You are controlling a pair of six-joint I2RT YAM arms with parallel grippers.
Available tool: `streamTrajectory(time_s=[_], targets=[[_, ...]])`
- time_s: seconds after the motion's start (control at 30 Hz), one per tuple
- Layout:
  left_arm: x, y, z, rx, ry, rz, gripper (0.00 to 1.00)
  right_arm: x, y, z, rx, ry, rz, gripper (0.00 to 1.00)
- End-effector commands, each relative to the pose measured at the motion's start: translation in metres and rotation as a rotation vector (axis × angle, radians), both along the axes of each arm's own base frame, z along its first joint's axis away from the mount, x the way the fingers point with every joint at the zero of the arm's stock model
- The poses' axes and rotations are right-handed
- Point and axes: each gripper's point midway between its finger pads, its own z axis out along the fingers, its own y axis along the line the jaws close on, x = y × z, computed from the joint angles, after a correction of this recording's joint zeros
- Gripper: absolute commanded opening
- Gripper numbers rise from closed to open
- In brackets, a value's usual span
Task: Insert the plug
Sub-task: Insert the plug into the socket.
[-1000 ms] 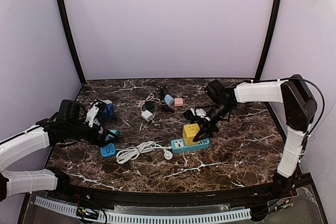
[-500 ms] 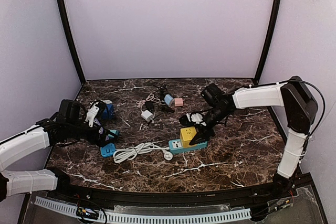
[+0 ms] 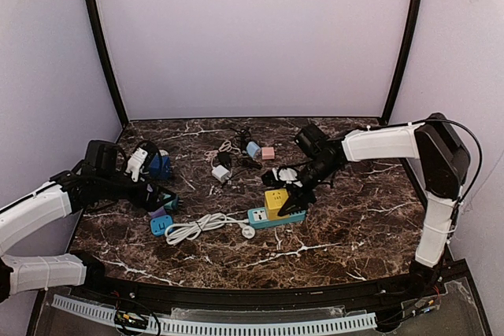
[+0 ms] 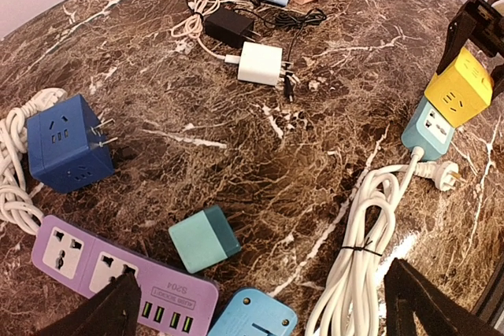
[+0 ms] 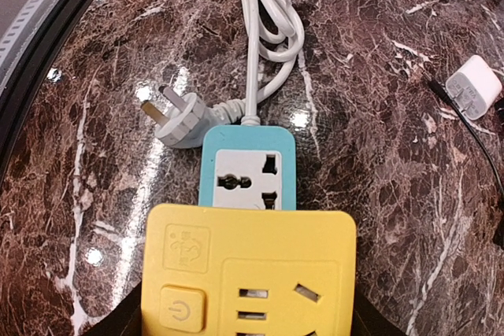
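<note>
Right wrist view gives you the clearest read: the right pincer (image 3: 293,197) is closed on the yellow cube adapter (image 5: 248,273), one dark finger at each lower flank of the cube. You hold it by its sides, most likely so the underside, where the prongs should be, stays free to meet the sockets. The prongs themselves are hidden from you.

Take the teal power strip (image 5: 246,164) as your landmark. The yellow cube adapter sits on top of it, covering the middle and leaving one universal socket exposed on the cord end. From the left wrist view the cube looks slightly tilted on the strip rather than flat, so I judge it is not fully seated; whether the prongs have entered a socket cannot be told. The strip's white cord (image 5: 264,21) runs off its far end in a tied coil, and its own white plug (image 5: 177,120) lies loose just beside that end on the table (image 3: 354,226).

Your left pincer (image 3: 160,197) stands wide open and holds nothing, well away from the teal power strip on its cord side, above a purple strip (image 4: 118,273) and a small teal cube (image 4: 205,238). Nothing braces the strip, so it may slide as you press down.
</note>
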Motion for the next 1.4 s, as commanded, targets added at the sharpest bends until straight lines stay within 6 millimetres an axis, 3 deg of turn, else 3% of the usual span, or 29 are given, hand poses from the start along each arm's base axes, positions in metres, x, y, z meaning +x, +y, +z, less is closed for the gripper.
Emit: streamTrajectory(time_s=[0.0, 0.1, 0.23, 0.27, 0.3, 0.33, 0.5, 0.7, 0.77, 0.8, 0.83, 0.87, 0.9, 1.0, 1.03, 1.07, 1.1, 1.13, 1.17, 1.2, 1.27, 1.3, 1.37], targets=[[0.003, 0.002, 0.016, 0.007, -0.042, -0.004, 1.0, -0.033, -0.06, -0.081, -0.383, 0.094, -0.06, 0.06], [0.004, 0.004, 0.018, 0.008, -0.055, 0.006, 1.0, -0.02, -0.046, -0.056, -0.313, 0.031, -0.096, 0.33], [0.006, 0.005, 0.027, 0.007, -0.079, 0.014, 1.0, -0.005, -0.019, -0.013, -0.199, -0.037, -0.133, 0.58], [0.008, 0.004, 0.033, 0.007, -0.093, 0.012, 1.0, -0.004, -0.012, -0.002, -0.17, -0.051, -0.13, 0.81], [0.009, 0.004, 0.036, 0.009, -0.096, 0.011, 1.0, -0.003, -0.006, 0.01, -0.138, -0.07, -0.128, 0.93], [0.011, 0.004, 0.043, 0.01, -0.112, 0.01, 1.0, -0.002, -0.001, 0.021, -0.11, -0.089, -0.127, 0.98], [0.02, 0.002, 0.064, 0.013, -0.137, 0.01, 1.0, 0.001, 0.014, 0.078, 0.05, -0.183, -0.13, 0.99], [0.039, 0.0, 0.076, 0.007, -0.109, 0.055, 0.95, -0.002, 0.015, 0.147, 0.247, -0.275, -0.183, 0.99], [0.052, 0.002, 0.074, -0.002, -0.072, 0.121, 0.9, 0.015, 0.012, 0.176, 0.343, -0.31, -0.345, 0.99], [0.06, 0.001, 0.062, 0.002, -0.023, 0.148, 0.87, 0.034, 0.008, 0.196, 0.409, -0.338, -0.482, 0.99], [0.069, 0.002, 0.064, -0.019, 0.0, 0.205, 0.82, 0.045, 0.001, 0.208, 0.452, -0.295, -0.592, 0.99], [0.077, 0.001, 0.048, -0.004, 0.058, 0.23, 0.79, 0.055, -0.005, 0.217, 0.482, -0.234, -0.683, 0.99], [0.089, 0.0, 0.053, -0.025, 0.073, 0.283, 0.74, 0.066, -0.012, 0.221, 0.498, -0.153, -0.783, 0.99], [0.128, -0.02, 0.037, 0.057, 0.129, 0.31, 0.66, 0.09, -0.028, 0.211, 0.483, 0.089, -1.0, 0.99], [0.135, -0.031, 0.015, 0.109, 0.174, 0.294, 0.64, 0.095, -0.031, 0.203, 0.47, 0.131, -1.051, 0.98], [0.154, -0.042, 0.034, 0.098, 0.129, 0.292, 0.6, 0.101, -0.038, 0.194, 0.454, 0.143, -1.118, 0.95], [0.161, -0.054, 0.01, 0.137, 0.183, 0.277, 0.59, 0.105, -0.045, 0.183, 0.436, 0.153, -1.182, 0.93], [0.18, -0.065, 0.03, 0.117, 0.137, 0.285, 0.59, 0.107, -0.052, 0.173, 0.42, 0.161, -1.24, 0.93], [0.186, -0.075, 0.006, 0.151, 0.179, 0.277, 0.58, 0.108, -0.058, 0.163, 0.404, 0.171, -1.289, 0.92], [0.2, -0.085, 0.021, 0.125, 0.148, 0.279, 0.58, 0.109, -0.064, 0.152, 0.382, 0.18, -1.336, 0.92], [0.215, -0.101, -0.002, 0.124, 0.187, 0.277, 0.6, 0.109, -0.073, 0.139, 0.349, 0.182, -1.391, 0.92], [0.22, -0.108, 0.001, 0.103, 0.184, 0.275, 0.61, 0.11, -0.075, 0.132, 0.331, 0.18, -1.406, 0.91], [0.225, -0.113, -0.017, 0.097, 0.224, 0.3, 0.61, 0.11, -0.077, 0.121, 0.3, 0.173, -1.414, 0.91]])
